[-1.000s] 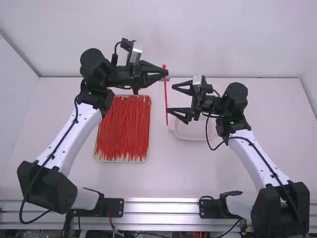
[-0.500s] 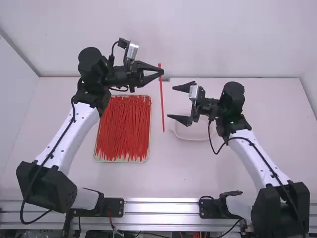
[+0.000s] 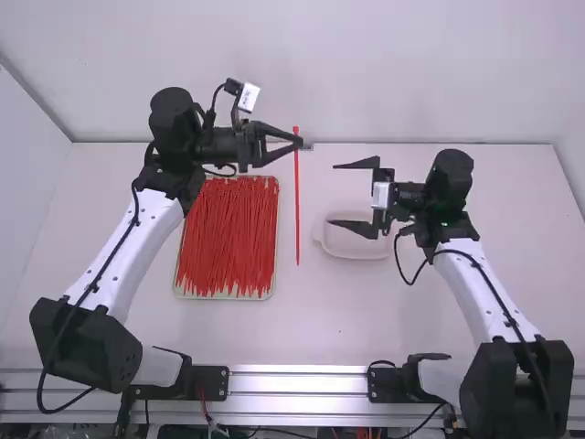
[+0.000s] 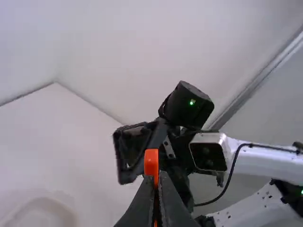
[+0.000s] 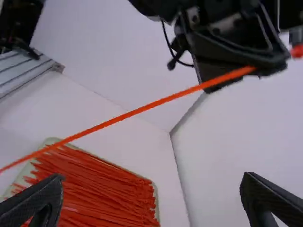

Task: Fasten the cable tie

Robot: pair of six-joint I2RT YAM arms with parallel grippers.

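Note:
My left gripper (image 3: pixel 294 142) is held high above the table's back, shut on the head end of a red cable tie (image 3: pixel 296 201). The tie hangs straight down, its tip well above the table between the tray and the bowl. In the left wrist view the fingers (image 4: pixel 142 203) pinch the tie's orange head (image 4: pixel 151 163). My right gripper (image 3: pixel 366 197) is open wide, to the right of the tie and apart from it, above the bowl. The right wrist view shows the tie (image 5: pixel 142 111) crossing in front of the open right gripper (image 5: pixel 151 182), with the left gripper (image 5: pixel 236 42) behind it.
A tray (image 3: pixel 183 288) heaped with many red cable ties (image 3: pixel 228 236) lies left of centre, also seen as ties (image 5: pixel 94 194) in the right wrist view. A shallow white bowl (image 3: pixel 347 249) sits under the right gripper. Bare table extends in front and to the right.
The right gripper has drawn back to the right, away from the tie, still open. The left gripper shifted slightly and the tie now hangs nearly vertical.

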